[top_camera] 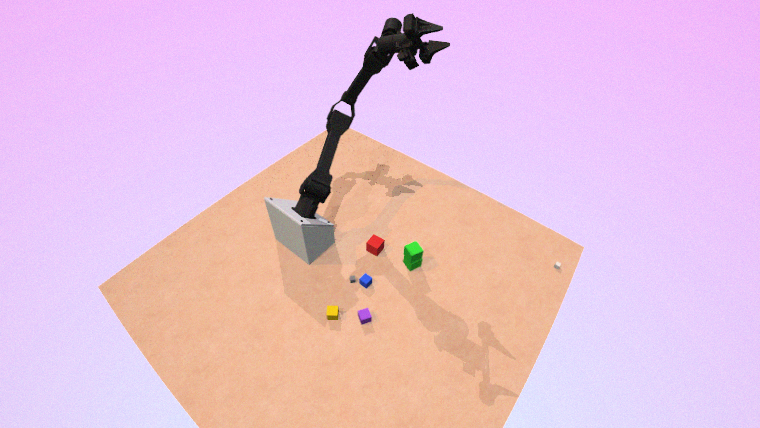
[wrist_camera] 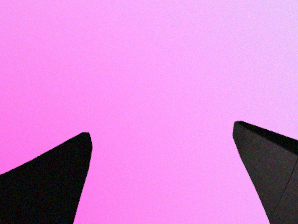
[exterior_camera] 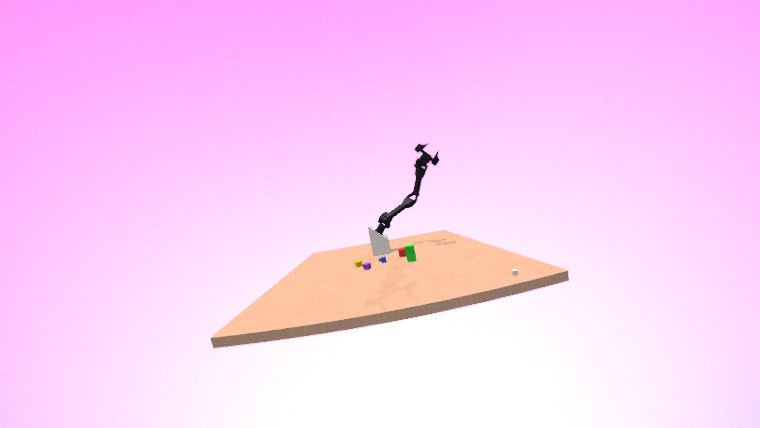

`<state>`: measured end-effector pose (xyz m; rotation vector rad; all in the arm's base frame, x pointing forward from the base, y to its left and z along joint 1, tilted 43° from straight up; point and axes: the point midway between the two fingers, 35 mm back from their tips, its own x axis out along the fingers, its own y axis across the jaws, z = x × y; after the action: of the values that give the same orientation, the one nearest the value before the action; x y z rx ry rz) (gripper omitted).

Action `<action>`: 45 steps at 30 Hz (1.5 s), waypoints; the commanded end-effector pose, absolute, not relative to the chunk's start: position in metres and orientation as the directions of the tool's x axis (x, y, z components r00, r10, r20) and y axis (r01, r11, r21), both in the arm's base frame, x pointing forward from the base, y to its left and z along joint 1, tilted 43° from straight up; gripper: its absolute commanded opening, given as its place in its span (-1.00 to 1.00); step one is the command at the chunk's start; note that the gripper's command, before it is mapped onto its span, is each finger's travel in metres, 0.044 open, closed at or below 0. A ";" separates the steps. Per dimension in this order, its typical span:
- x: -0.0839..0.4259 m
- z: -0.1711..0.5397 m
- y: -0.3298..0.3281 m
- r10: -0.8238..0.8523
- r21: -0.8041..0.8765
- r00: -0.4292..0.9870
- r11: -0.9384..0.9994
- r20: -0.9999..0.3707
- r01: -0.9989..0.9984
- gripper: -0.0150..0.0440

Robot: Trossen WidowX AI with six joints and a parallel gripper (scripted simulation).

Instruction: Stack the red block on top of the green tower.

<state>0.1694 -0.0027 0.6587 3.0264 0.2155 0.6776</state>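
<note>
A: One tan bench (top_camera: 223, 340) carries everything. How does the black arm (top_camera: 340, 132) stand on it?

B: It rises from a grey base (top_camera: 300, 233) and stretches high, so the tool (top_camera: 438, 36) hangs far above the bench, fingers spread wide with nothing between them; the wrist view shows only pink background past the tips.

A: And the green tower (top_camera: 413, 255)?

B: Far below the tool, upright on the bench, near the base. The red block (top_camera: 375, 244) sits just beside it, apart from it, on the base's side.

A: Smaller things?

B: A blue cube (top_camera: 365, 280), purple cube (top_camera: 364, 315) and yellow cube (top_camera: 332, 312) lie farther from the tool, a tiny grey cube (top_camera: 352, 278) just beside the blue, and a small white cube (top_camera: 557, 264) well apart near the bench's edge.
</note>
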 end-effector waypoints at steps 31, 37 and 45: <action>0.330 0.340 0.027 0.499 -0.756 0.766 0.287 -0.407 -0.588 1.00; 0.320 0.271 0.055 0.579 -0.386 0.610 0.474 -0.541 -0.792 1.00; 0.284 0.188 0.090 0.654 0.189 0.349 0.606 -0.671 -0.773 1.00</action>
<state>0.2993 0.0782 0.2156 -0.3276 0.6337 0.9157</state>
